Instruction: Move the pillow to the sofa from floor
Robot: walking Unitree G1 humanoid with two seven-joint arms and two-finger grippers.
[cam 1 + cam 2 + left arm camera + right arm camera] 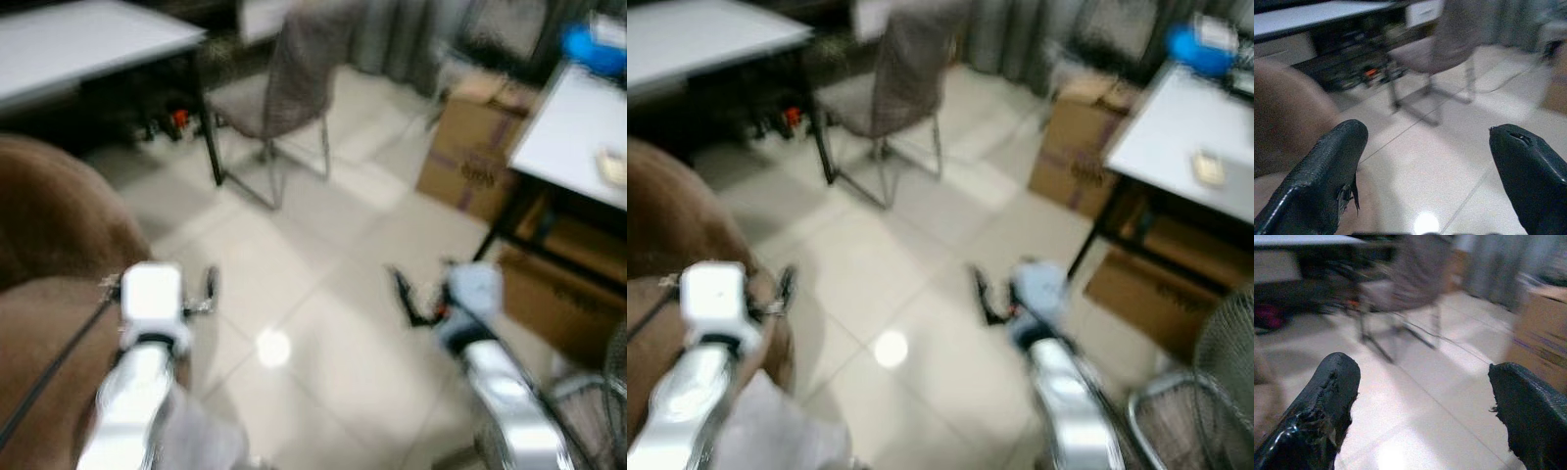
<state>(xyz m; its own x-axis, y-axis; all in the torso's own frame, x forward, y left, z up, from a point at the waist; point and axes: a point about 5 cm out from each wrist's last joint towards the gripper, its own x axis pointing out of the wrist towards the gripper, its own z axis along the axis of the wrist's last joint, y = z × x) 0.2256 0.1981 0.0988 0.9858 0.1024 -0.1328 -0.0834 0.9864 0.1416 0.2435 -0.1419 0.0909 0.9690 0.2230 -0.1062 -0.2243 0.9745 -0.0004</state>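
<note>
Holding both arms forward over the tiled floor (323,294), the robot carries nothing: the left gripper (1425,161) and right gripper (1425,396) both have their fingers spread wide and empty, probably ready for a grasp. The brown sofa (49,255) fills the lower left of the frame. No pillow can be made out through the blur.

Motion blur is softening all four views. The brown sofa (49,255) is running off the left edge of the head views, and the white table (578,137) off the right. The blue object (591,44) on that table is too smeared to identify.
</note>
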